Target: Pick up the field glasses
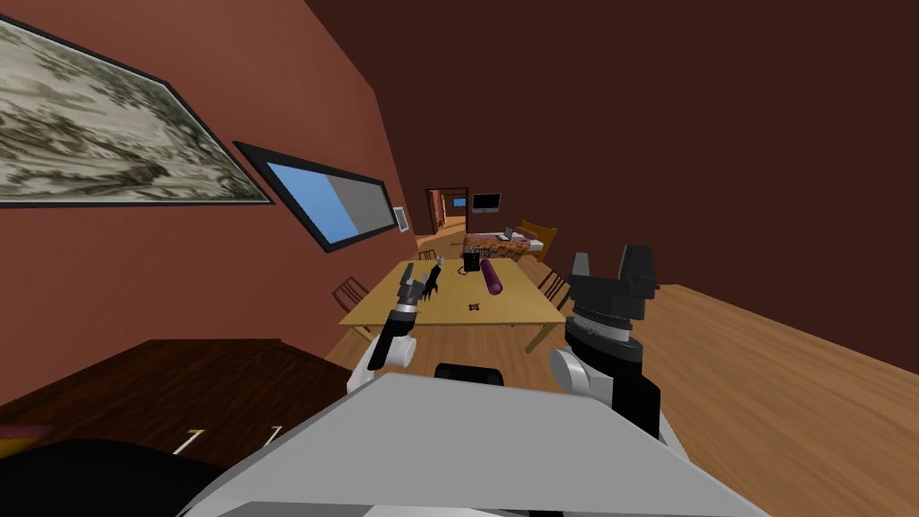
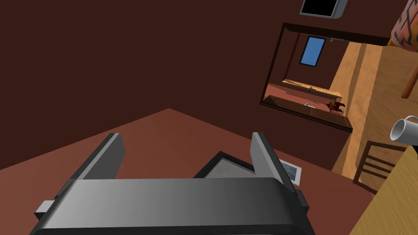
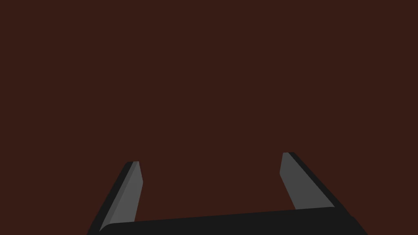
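Note:
The field glasses (image 1: 475,307) are a small dark object lying on the light wooden table (image 1: 520,310), towards its near edge and ahead of me. My left gripper (image 1: 411,282) is raised over the table's near left part, well to the left of the glasses, and in its wrist view the left gripper (image 2: 187,138) is open with nothing between the fingers. My right gripper (image 1: 610,264) is held up to the right of the table, pointing upward. In its wrist view the right gripper (image 3: 210,159) is open and empty.
A purple cylinder (image 1: 491,276), a black box-like object (image 1: 471,261), a dark branching object (image 1: 433,280) and a white mug (image 2: 404,129) stand on the table. Chairs (image 1: 350,293) line its sides. A dark wooden cabinet (image 1: 161,386) is near my left. Wooden floor (image 1: 763,386) lies to the right.

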Robot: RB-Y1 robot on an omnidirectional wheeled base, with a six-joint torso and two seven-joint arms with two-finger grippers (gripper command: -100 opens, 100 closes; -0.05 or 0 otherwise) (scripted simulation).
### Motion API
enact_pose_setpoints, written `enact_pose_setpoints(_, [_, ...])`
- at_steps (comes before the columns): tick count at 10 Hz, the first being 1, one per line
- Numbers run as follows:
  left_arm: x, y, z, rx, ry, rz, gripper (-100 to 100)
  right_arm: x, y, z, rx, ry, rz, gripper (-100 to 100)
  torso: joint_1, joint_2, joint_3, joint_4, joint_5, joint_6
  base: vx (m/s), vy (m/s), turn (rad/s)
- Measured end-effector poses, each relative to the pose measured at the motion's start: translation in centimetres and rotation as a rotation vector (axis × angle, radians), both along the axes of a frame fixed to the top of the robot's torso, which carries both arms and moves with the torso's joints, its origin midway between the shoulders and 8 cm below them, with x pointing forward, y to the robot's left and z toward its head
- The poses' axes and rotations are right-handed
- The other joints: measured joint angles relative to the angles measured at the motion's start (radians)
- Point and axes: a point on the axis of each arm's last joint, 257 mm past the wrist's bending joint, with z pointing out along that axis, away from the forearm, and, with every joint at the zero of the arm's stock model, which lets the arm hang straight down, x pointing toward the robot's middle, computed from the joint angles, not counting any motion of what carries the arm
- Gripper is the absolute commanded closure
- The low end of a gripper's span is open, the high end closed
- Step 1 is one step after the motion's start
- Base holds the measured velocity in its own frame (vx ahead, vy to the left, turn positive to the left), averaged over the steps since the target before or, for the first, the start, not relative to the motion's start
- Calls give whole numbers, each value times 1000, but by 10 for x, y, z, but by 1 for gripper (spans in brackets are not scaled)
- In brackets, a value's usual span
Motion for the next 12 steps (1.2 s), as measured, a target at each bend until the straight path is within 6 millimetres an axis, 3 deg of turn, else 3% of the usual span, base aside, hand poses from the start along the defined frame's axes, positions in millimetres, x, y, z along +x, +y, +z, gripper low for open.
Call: enact_pose_setpoints(12, [82, -28, -130, -167, 386, -112, -100, 0, 0, 0, 0, 0, 0, 0, 0, 0, 0, 0, 0, -1, 10, -5, -78])
